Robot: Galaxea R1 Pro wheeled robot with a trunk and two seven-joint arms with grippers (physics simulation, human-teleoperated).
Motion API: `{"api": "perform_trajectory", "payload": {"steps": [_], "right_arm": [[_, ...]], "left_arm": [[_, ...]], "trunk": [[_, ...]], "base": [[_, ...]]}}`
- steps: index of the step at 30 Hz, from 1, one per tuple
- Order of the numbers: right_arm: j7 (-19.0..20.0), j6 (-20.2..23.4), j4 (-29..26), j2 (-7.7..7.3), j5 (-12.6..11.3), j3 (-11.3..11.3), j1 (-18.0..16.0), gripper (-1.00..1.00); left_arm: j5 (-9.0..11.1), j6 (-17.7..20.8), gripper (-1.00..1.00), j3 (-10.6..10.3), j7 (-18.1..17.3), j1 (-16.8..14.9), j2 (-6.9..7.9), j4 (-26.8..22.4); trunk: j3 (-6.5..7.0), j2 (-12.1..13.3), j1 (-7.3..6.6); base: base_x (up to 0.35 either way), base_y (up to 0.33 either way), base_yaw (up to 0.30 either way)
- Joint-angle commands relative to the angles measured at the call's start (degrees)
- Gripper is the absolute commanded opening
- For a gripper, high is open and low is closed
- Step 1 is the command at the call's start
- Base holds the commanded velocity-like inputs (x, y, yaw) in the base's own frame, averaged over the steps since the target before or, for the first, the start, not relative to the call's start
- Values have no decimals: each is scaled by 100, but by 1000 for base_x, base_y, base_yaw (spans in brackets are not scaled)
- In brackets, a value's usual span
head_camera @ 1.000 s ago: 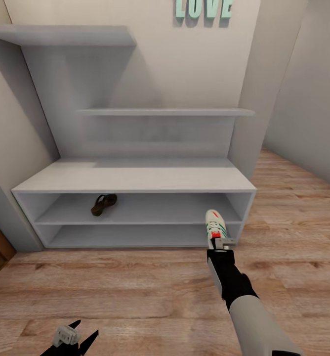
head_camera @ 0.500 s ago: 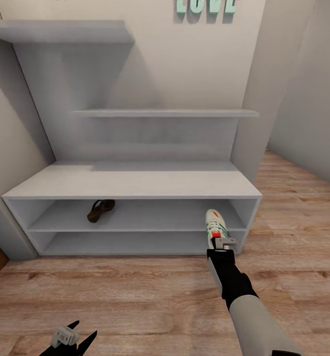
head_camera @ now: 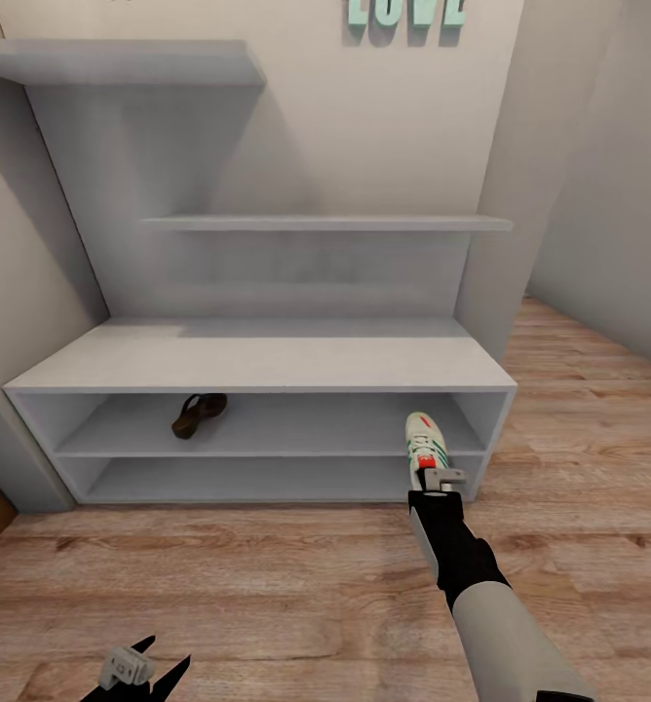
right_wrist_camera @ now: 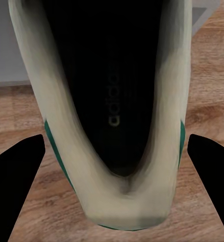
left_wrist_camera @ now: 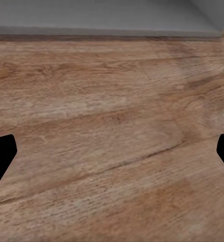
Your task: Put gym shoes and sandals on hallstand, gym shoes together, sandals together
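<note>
— At the right end of the hallstand [head_camera: 257, 359]?
— Right gripper [head_camera: 437, 478] clamped on a gym shoe's [head_camera: 425, 439] heel, toe toward the compartments.
— Any sandal?
— One sandal [head_camera: 199, 413] on the upper shelf, left of centre.
— Left gripper [head_camera: 135, 668]?
— Spread wide over the near corridor floor [left_wrist_camera: 112, 141].

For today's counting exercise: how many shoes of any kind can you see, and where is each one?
2. One dark sandal lies in the upper compartment of the hallstand, left of middle. One gym shoe is held in the right claw near the rack's right end. Others may be out of view.
</note>
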Motion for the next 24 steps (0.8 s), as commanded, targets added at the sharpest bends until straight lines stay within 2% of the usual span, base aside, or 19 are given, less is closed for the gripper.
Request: {"api": "perform_trajectory", "payload": {"steps": [1,4,18,24], "right_arm": [[17,39,-8,7,58,-20,-3,-100],[19,39,-8,7,56,-20,-3,-100],[21,39,-10,7,51,-22,-3,-100],[21,39,-18,7,51,-28,-3,-100]], "left_arm": [[18,-7,100,10,-34,-2,0,5],[18,-3,100,6,-34,2,-1,3],[18,1,100,3,-34,6,0,2],[18,3,100,6,-34,6,-1,2]], "trunk": [[-5,-2,-1],[-5,-2,-1],[-358,-21,35],[-389,-21,35]], "base": [[0,0,0],[0,0,0],[0,0,0],[0,0,0]]}}
